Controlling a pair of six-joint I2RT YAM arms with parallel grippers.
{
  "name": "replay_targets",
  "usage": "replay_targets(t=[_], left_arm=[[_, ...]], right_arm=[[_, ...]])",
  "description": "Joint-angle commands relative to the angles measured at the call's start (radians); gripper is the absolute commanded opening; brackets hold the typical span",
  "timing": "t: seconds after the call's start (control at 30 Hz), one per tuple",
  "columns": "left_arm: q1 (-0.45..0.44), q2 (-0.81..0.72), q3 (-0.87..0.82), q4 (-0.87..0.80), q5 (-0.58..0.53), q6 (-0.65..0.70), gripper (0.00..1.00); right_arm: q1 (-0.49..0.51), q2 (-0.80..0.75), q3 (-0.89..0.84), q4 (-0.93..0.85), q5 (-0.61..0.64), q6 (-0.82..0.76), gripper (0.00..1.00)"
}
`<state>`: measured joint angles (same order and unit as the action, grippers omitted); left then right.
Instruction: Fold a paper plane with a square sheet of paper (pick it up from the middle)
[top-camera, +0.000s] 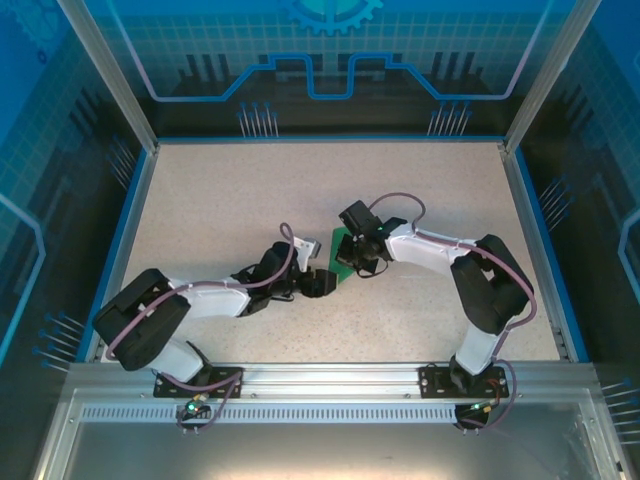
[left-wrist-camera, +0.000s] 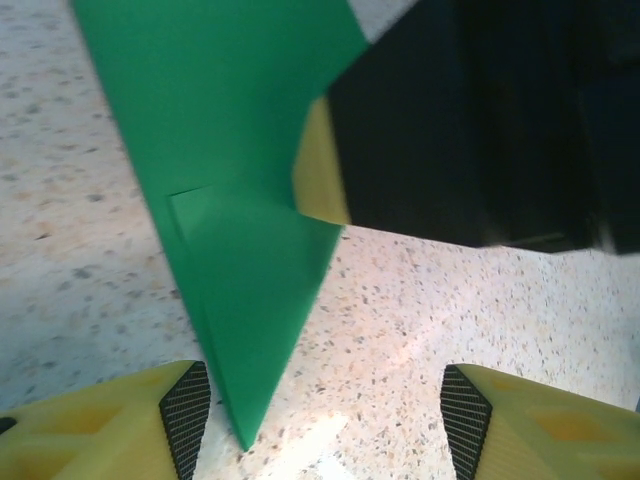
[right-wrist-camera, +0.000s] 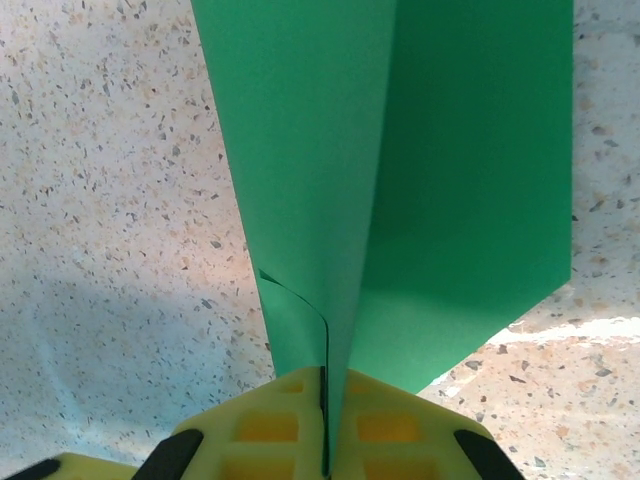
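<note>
I find the paper plane creased into a layered point, at mid-desk. The right gripper has its fingers clenched on the folded spine. The left gripper has its fingers released, straddling the tip. I judge this a late stage, with the wing folds outstanding.

The table is free along its far edge; left gripper, right gripper and paper plane crowd its middle.

One paper plane, two claws
</note>
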<state>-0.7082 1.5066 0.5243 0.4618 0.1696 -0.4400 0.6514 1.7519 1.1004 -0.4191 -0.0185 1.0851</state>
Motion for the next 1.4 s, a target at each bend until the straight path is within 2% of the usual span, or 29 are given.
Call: replay_targets(t=[0.0,0.17,0.27,0.5,0.83,1.03,1.37], left_arm=[[-0.032,0.028,0.002,0.073,-0.02,0.134,0.65],[-0.059,0.074,-0.024,0.168,-0.056,0.224,0.59],[-0.07,0.102,-0.001,0.154,-0.07,0.24,0.57],[-0.105,0.165,0.004,0.222,-0.202,0.311,0.49],[-0.142,0.254,-0.014,0.367,-0.296,0.39,0.43],[-0.15,0.263,-0.021,0.391,-0.333,0.439,0.33],[-0.15,0.276,-0.018,0.354,-0.314,0.44,0.13]], right_arm=[[-0.018,0.0,0.013,-0.02,-0.027,0.031,0.07],[-0.024,0.001,0.005,-0.014,-0.045,0.053,0.07],[-0.029,-0.003,-0.008,-0.001,-0.06,0.07,0.07],[-0.033,-0.015,-0.023,0.015,-0.087,0.096,0.07],[-0.036,-0.02,-0.041,0.029,-0.108,0.126,0.08],[-0.041,-0.029,-0.049,0.025,-0.107,0.13,0.08],[-0.081,-0.076,-0.064,0.049,-0.134,0.08,0.28]])
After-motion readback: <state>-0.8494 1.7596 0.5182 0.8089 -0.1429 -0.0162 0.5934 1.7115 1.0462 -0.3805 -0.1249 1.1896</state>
